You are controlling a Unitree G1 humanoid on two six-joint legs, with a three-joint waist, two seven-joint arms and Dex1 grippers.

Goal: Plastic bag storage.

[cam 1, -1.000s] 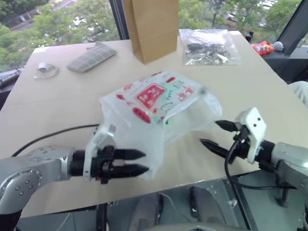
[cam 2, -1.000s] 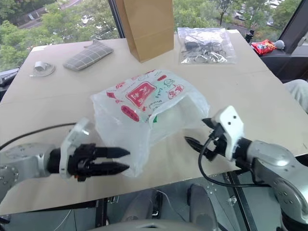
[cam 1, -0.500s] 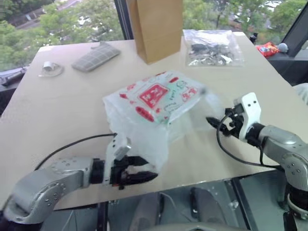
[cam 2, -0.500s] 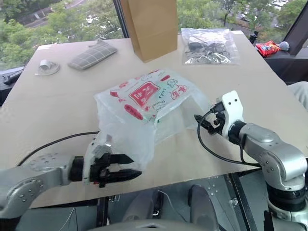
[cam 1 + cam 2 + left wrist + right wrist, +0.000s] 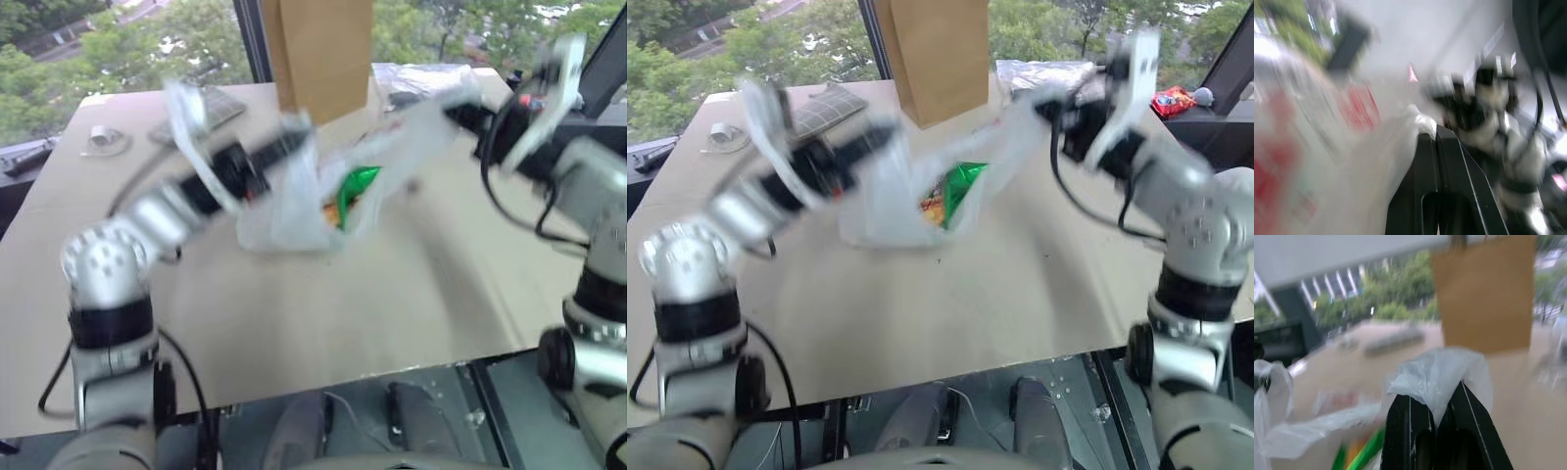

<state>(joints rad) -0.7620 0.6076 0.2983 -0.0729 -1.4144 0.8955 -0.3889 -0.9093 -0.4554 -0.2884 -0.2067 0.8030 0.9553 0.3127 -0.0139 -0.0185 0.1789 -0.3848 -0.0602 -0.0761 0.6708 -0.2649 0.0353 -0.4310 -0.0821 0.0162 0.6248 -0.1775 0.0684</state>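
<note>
Left gripper (image 5: 294,147) clenched on left edge of the thin translucent-white plastic bag (image 5: 294,201), which hangs mid-frame above the tan table (image 5: 294,304), green packet (image 5: 355,186) inside; right gripper (image 5: 1432,399) pinches bag's right edge, upper right

An upper-floor test room, likely a lab or office. A plain table (image 5: 921,294) stands by big windows (image 5: 745,49) over treetops.
</note>
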